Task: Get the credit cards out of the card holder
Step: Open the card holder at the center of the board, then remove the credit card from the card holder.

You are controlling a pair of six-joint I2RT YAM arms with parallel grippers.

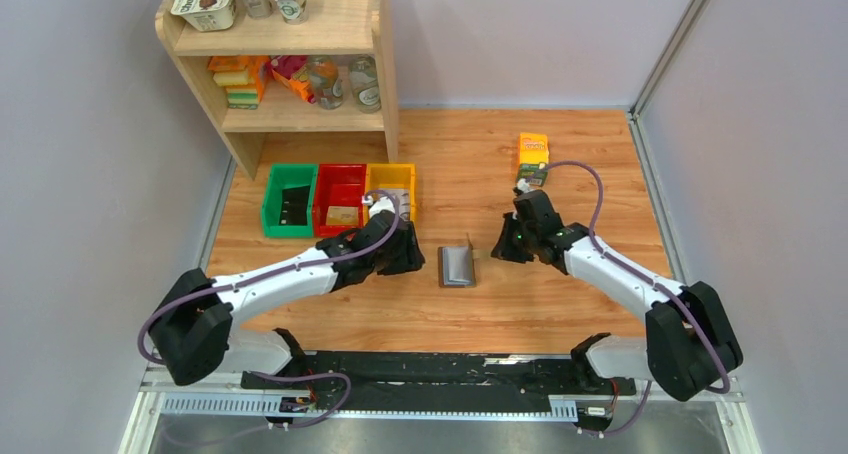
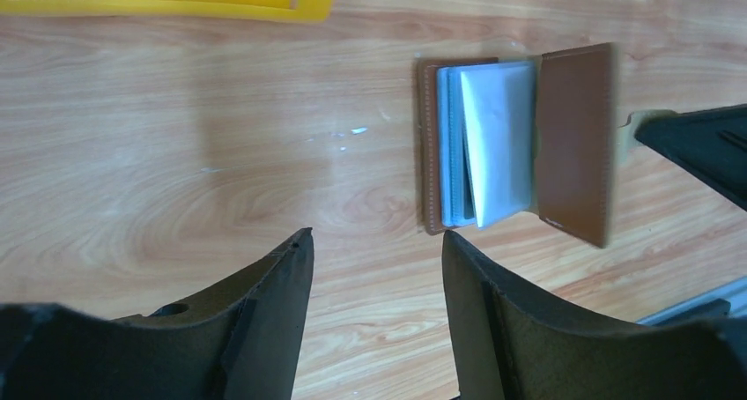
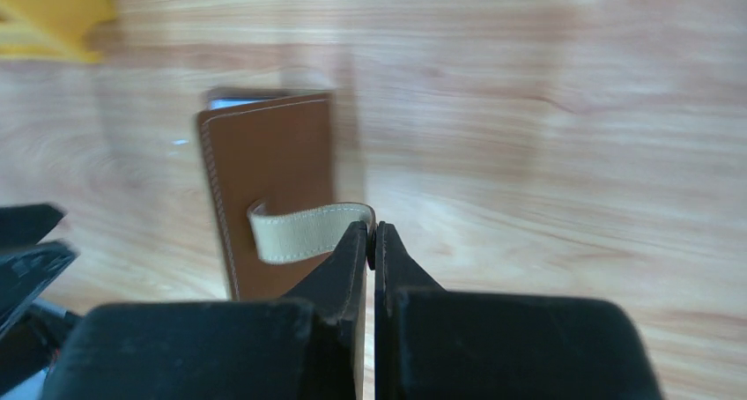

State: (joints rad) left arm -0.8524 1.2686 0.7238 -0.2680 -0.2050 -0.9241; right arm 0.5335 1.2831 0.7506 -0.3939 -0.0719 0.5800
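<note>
The brown leather card holder (image 1: 458,266) lies half open on the table between my arms, its pale sleeves (image 2: 480,144) showing in the left wrist view. My right gripper (image 3: 371,231) is shut on the holder's pale clasp tab (image 3: 304,232) and holds the right cover (image 3: 269,180) raised. My left gripper (image 2: 377,241) is open and empty, just left of the holder, above bare table. No credit cards show outside the sleeves; I cannot make out cards inside them.
Green (image 1: 289,200), red (image 1: 340,197) and yellow (image 1: 392,186) bins stand behind the left gripper. An orange-green carton (image 1: 532,159) stands behind the right gripper. A wooden shelf (image 1: 290,64) with jars and cartons is at the back left.
</note>
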